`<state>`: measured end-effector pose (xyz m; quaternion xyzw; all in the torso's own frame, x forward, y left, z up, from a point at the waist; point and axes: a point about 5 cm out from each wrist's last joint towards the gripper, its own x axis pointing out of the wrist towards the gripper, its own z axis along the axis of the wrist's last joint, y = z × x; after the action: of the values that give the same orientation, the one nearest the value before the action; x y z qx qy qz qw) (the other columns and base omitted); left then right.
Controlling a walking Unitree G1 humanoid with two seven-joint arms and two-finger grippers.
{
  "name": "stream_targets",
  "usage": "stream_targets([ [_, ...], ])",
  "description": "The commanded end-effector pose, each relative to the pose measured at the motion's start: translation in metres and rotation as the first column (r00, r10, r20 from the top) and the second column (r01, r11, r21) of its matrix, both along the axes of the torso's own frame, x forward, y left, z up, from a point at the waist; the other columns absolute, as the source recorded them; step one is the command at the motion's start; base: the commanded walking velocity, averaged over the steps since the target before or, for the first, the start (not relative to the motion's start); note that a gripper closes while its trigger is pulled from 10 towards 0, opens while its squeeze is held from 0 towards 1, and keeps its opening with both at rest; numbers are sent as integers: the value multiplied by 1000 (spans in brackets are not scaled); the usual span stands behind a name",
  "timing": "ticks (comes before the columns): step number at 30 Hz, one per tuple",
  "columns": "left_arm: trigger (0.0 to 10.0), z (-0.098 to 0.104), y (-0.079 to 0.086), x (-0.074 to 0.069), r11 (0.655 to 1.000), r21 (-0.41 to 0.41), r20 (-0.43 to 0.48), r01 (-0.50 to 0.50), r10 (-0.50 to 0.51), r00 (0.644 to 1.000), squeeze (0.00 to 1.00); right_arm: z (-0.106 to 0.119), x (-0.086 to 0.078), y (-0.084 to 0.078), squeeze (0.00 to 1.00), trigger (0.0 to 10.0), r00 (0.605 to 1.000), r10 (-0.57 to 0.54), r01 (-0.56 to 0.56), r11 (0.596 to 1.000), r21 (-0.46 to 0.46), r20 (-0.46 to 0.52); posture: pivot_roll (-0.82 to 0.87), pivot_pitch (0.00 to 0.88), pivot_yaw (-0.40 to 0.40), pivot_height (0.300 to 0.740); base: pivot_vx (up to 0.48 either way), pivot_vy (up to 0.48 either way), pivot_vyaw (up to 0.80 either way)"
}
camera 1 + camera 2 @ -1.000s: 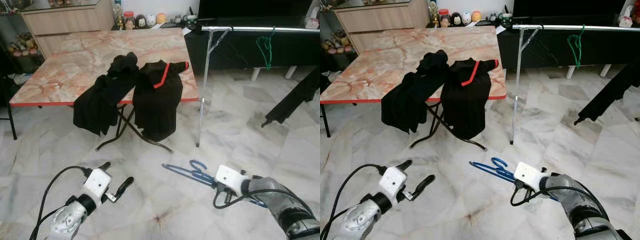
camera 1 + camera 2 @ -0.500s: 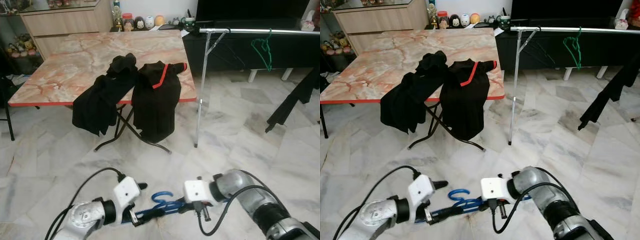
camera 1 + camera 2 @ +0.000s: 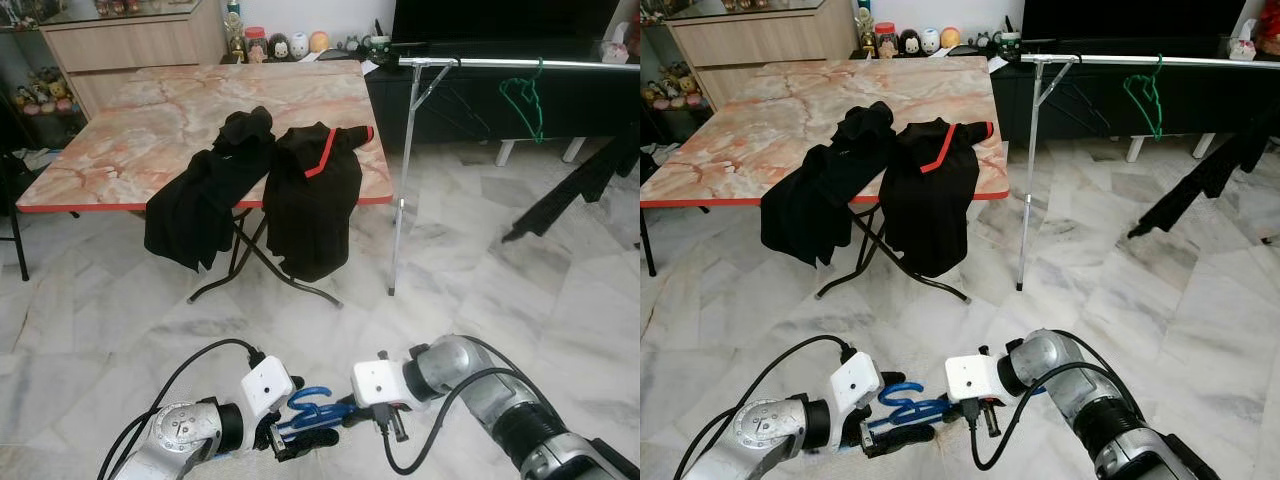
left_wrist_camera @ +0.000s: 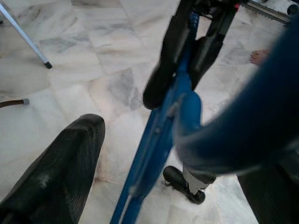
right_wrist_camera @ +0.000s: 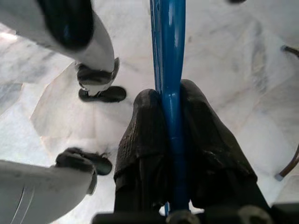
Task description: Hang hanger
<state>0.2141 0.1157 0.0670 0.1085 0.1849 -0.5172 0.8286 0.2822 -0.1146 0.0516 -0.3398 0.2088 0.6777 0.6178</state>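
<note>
Jaws of right gripper point(image 5: 170, 140) clamp blue hanger point(image 3: 318, 409); left gripper point(image 3: 300, 430) alongside, spread

- Hanger point(image 3: 312, 410): bright blue.
- Second hanger point(image 3: 524, 97) on the silver rail point(image 3: 520, 62): green.
- Table point(image 3: 150, 130): pink-orange marble pattern, red edge.
- Two garments point(image 3: 315, 200) draped over it: black, one with a red stripe.
- Floor point(image 3: 480, 290): pale grey-veined marble tiles.
- Gripper fingers point(image 5: 145, 140): black.
</note>
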Motion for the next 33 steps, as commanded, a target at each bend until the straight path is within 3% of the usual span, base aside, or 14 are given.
stream_targets([
  [1,10000,-3,3,2,999,47,-1,-4,4,1000,0,12,10,6,0,10000,998,-20,18,999,30,65,-28,0,11,732,0,0,0],
  [3,10000,-4,4,3,998,59,0,-12,11,1000,0,13,12,7,0,10000,997,-28,26,999,30,78,-28,0,11,732,0,0,0],
  [4,9255,-4,7,4,998,59,-2,-23,23,1000,0,19,12,8,0,10000,997,-15,11,998,60,75,-31,0,12,732,0,0,0],
  [5,9255,-4,8,5,998,60,-4,-28,28,1000,0,22,12,9,0,10000,997,-9,4,997,72,73,-31,0,12,732,0,0,0],
  [6,3059,-6,9,6,997,65,-5,-41,41,999,0,22,12,9,0,10000,997,-3,-2,998,67,76,-35,0,12,732,0,0,0],
  [7,3059,-7,10,7,996,70,-6,-50,51,999,0,22,11,9,0,10000,997,2,-7,998,64,78,-35,0,12,732,0,0,0],
  [8,0,-8,10,9,995,71,-2,-64,65,998,0,23,11,9,0,10000,997,4,-9,998,67,79,-35,0,12,732,0,0,0],
  [33,0,-10,10,10,995,81,-4,-65,65,998,0,36,14,15,0,10000,997,-12,2,989,146,71,-37,0,7,732,0,0,0],
])
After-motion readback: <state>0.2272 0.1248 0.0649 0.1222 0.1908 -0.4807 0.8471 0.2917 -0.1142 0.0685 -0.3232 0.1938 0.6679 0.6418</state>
